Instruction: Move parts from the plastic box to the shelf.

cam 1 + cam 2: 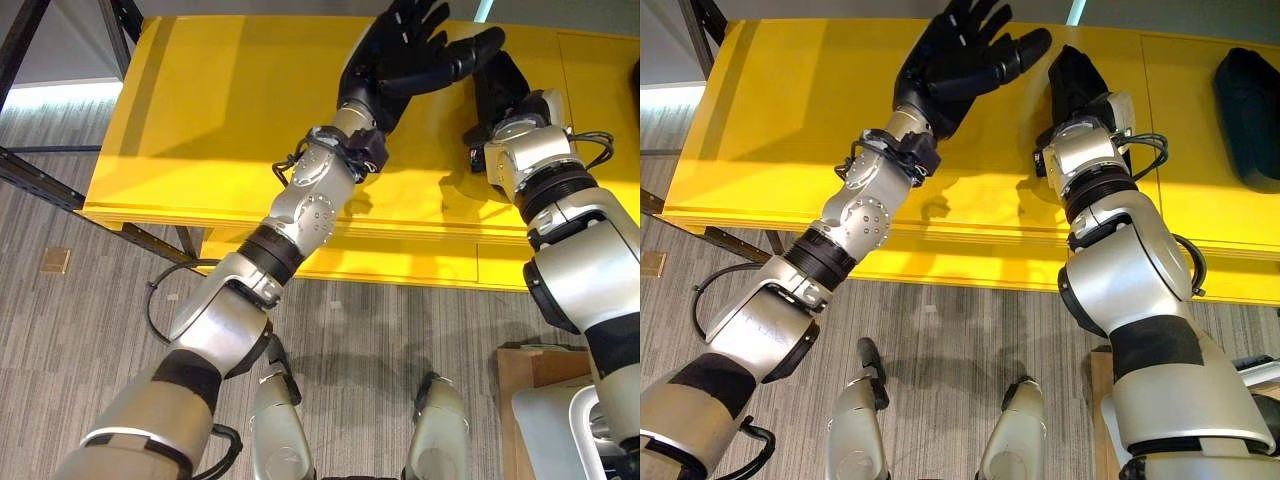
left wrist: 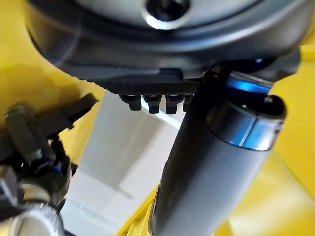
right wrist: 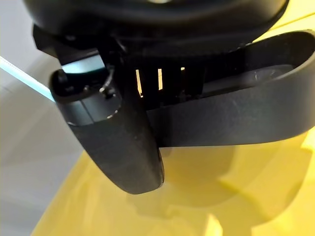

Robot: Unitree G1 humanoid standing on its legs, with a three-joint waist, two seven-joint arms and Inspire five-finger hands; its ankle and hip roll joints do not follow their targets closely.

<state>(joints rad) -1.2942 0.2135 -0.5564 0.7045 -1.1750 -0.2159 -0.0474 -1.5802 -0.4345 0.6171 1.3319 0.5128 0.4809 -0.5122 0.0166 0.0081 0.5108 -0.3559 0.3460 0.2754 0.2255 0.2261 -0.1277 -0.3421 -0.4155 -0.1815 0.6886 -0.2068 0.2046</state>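
My right hand rests low over the yellow shelf top, near its back edge. In the right wrist view its thumb curls over a black curved part, which lies across the palm just above the yellow surface. To its left, my left hand is raised above the shelf, open, with its fingers spread and nothing in it. The left wrist view shows straight fingertips and the thumb with nothing between them.
Another black part lies on the shelf top at the far right. Dark metal frame bars stand at the left of the shelf. A cardboard box sits on the carpet at the lower right.
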